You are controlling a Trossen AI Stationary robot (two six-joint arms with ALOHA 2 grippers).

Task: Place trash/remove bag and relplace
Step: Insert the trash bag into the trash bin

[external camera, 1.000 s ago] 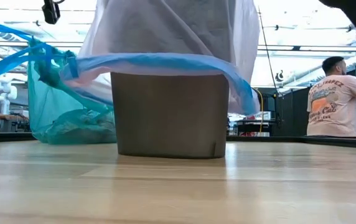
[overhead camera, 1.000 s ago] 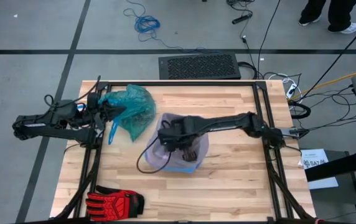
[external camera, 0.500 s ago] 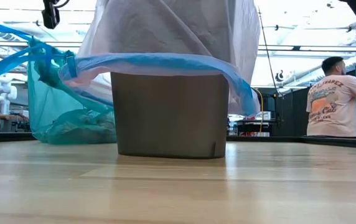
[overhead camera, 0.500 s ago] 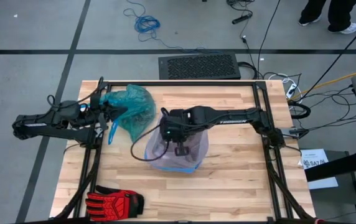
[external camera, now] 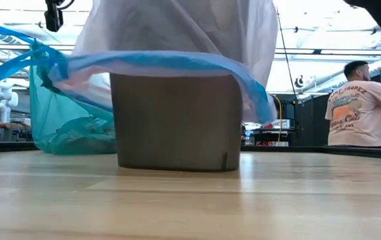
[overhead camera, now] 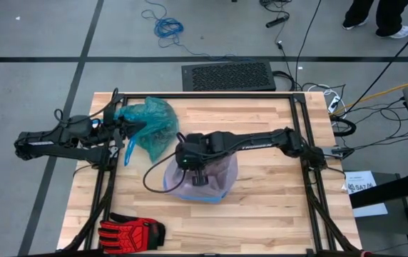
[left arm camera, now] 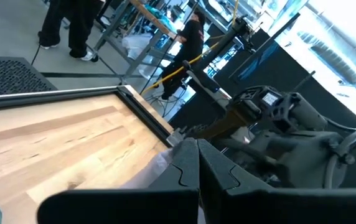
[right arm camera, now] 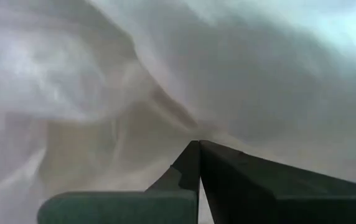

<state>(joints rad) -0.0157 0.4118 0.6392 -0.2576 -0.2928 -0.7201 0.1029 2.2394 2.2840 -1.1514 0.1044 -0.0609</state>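
The right gripper (overhead camera: 198, 175) reaches down into the open mouth of the bin (external camera: 177, 120) in the middle of the table (overhead camera: 275, 207). Its two fingers (right arm camera: 193, 174) are pressed together, and around them the right wrist view shows only the pale lilac bag (right arm camera: 165, 81); I cannot tell if a fold of it is pinched. This lilac bag (overhead camera: 222, 178) lines the bin, and its blue rim (external camera: 177, 63) hangs loosely over the bin's top edge.

The teal-green bag (overhead camera: 150, 125) lies bunched on the table just beside the bin, toward the left arm. Its blue drawstring loops (external camera: 10, 47) stick out on that side. What is inside it cannot be seen.

The left gripper (overhead camera: 122, 128) waits at the table's left edge, in the air well above the teal-green bag, with its fingers (left arm camera: 187, 171) closed together.

A red-and-black glove (overhead camera: 129, 232) lies at the near left corner of the table. A person (external camera: 360, 107) in a pale shirt stands in the room behind.
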